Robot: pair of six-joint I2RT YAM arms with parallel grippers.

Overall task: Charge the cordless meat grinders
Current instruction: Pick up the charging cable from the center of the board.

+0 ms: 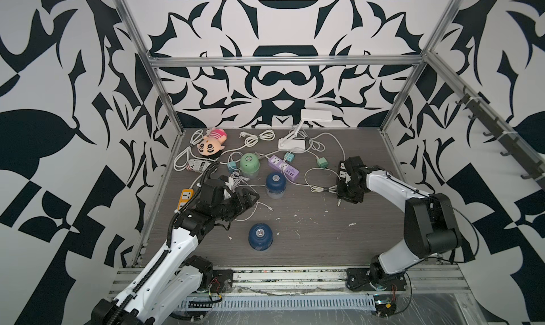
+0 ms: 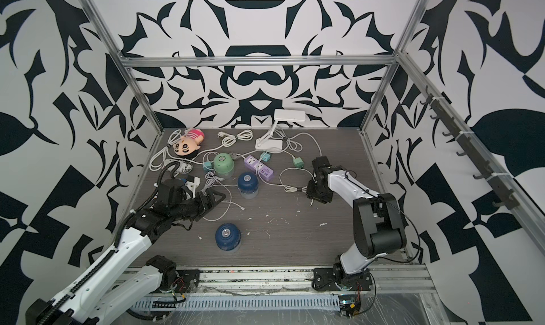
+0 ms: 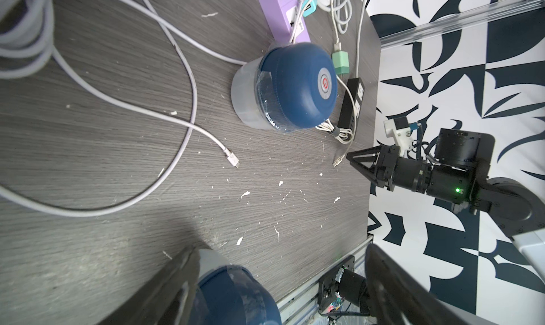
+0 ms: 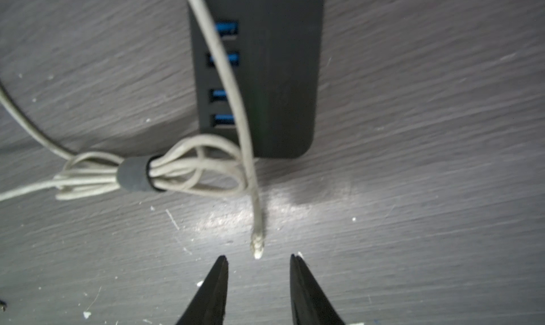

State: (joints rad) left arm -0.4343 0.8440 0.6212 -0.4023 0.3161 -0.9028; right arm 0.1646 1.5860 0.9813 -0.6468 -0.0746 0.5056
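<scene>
Three cordless meat grinders stand upright on the grey table: a mint green one (image 1: 249,161) at the back, a navy one (image 1: 275,183) in the middle and a navy one (image 1: 260,235) near the front. My left gripper (image 1: 252,197) hovers open left of the middle grinder and holds nothing. In the left wrist view the front navy grinder (image 3: 236,294) shows low between its wide fingers. My right gripper (image 4: 258,263) points down at the table, narrowly open. A white cable's plug tip (image 4: 258,250) lies just ahead of its gap, untouched.
A black USB hub (image 4: 256,73) and a bundled cable (image 4: 153,173) lie by the right gripper. A purple power strip (image 1: 284,166), small cube adapters (image 1: 322,162), a white lamp (image 1: 295,138), a doll (image 1: 211,142) and loose cables (image 3: 188,102) crowd the back; an orange strip lies at the left edge.
</scene>
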